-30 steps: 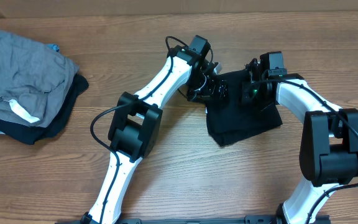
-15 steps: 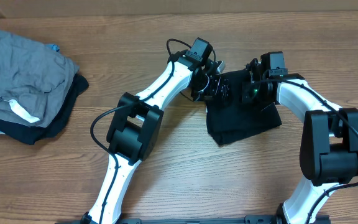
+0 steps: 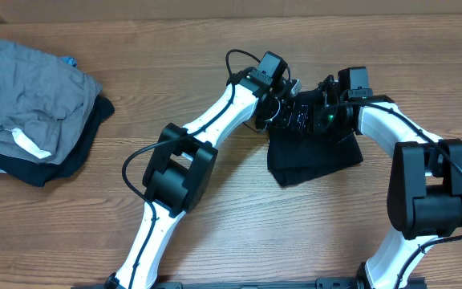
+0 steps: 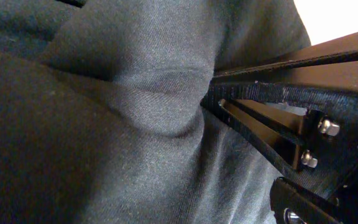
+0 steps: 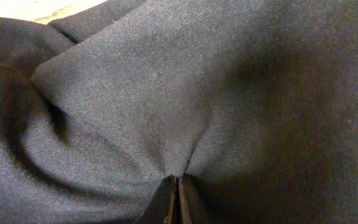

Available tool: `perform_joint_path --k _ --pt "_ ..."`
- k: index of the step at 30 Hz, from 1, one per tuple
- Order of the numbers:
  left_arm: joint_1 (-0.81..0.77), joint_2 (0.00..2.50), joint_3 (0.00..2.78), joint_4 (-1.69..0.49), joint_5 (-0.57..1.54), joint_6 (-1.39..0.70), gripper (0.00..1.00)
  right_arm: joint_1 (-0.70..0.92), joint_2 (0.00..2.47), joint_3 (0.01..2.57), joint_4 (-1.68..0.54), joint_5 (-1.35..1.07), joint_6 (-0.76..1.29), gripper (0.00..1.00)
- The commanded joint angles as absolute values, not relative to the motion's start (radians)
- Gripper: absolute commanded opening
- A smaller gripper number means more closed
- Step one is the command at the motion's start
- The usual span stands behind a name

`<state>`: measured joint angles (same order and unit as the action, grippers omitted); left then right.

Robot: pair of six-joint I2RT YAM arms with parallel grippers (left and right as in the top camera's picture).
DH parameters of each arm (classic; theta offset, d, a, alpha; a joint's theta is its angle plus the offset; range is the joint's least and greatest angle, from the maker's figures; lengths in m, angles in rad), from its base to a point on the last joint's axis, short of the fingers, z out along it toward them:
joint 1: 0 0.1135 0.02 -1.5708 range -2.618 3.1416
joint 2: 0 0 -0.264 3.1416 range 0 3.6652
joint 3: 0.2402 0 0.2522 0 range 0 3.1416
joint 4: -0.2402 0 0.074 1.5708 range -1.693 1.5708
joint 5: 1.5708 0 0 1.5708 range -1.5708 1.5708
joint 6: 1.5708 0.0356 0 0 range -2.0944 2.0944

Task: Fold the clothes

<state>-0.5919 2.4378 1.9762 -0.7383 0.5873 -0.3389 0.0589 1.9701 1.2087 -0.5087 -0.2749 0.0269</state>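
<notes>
Black shirt (image 3: 311,156) bunched on the counter (image 3: 54,233), long axis far-to-near. The right claw (image 5: 178,190) pinches it tight. The left claw is wide open.

Black T-shirt (image 3: 313,157) bunched on table (image 3: 239,233), two arms (image 3: 224,114) at its top edge, grey garment (image 3: 30,96) far left

Two white arms stretched forward and angled inward, left end effector (image 3: 289,115) and right end effector (image 3: 321,119) close together, right fingers (image 5: 166,200) pinched tight on the black T-shirt (image 3: 311,159), left gripper open
</notes>
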Motion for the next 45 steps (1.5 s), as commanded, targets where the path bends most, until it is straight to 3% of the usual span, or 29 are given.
perform_joint_path --k 1,4,7,13,16,18,25,27,29,32,34,39,45 --pt "-0.637 2.498 1.882 -0.686 0.518 -0.33 0.98 0.077 2.026 1.179 -0.505 -0.294 0.031 0.04" --pt "-0.642 2.498 1.852 -0.669 0.529 -0.33 0.93 0.077 2.026 1.179 -0.495 -0.293 0.031 0.04" --pt "-0.645 2.498 1.847 -0.673 0.528 -0.33 0.82 0.076 2.026 1.179 -0.461 -0.293 0.054 0.04" --pt "-0.657 2.498 1.837 -0.679 0.514 -0.335 0.46 0.069 2.026 1.179 -0.45 -0.294 0.062 0.04" --pt "-0.669 2.498 1.82 -0.658 0.502 -0.356 0.34 0.06 2.026 1.179 -0.45 -0.318 0.065 0.04" --pt "-0.671 2.498 1.819 -0.653 0.502 -0.355 0.04 0.06 2.025 1.179 -0.449 -0.327 0.064 0.04" --pt "-0.638 2.477 1.906 -0.694 0.487 -0.294 0.04 0.043 1.858 1.271 -0.505 -0.339 0.065 0.04" --pt "-0.617 2.444 1.972 -0.744 0.44 -0.265 0.04 0.01 1.761 1.318 -0.569 -0.334 0.091 0.17" --pt "-0.604 2.417 2.028 -0.777 0.395 -0.246 0.04 -0.046 1.667 1.342 -0.622 -0.335 0.11 0.23" --pt "-0.59 2.379 2.122 -0.802 0.362 -0.243 0.04 -0.163 1.535 1.342 -0.663 -0.335 0.11 0.63" --pt "-0.572 2.365 2.172 -0.817 0.355 -0.244 0.04 -0.241 1.495 1.342 -0.679 -0.335 0.116 0.75" --pt "-0.494 2.36 2.278 -0.874 0.351 -0.243 0.04 -0.352 1.491 1.342 -0.722 -0.342 0.135 0.79" --pt "-0.383 2.357 2.426 -1.013 0.259 -0.239 0.04 -0.355 1.491 1.342 -0.725 -0.342 0.134 0.94"
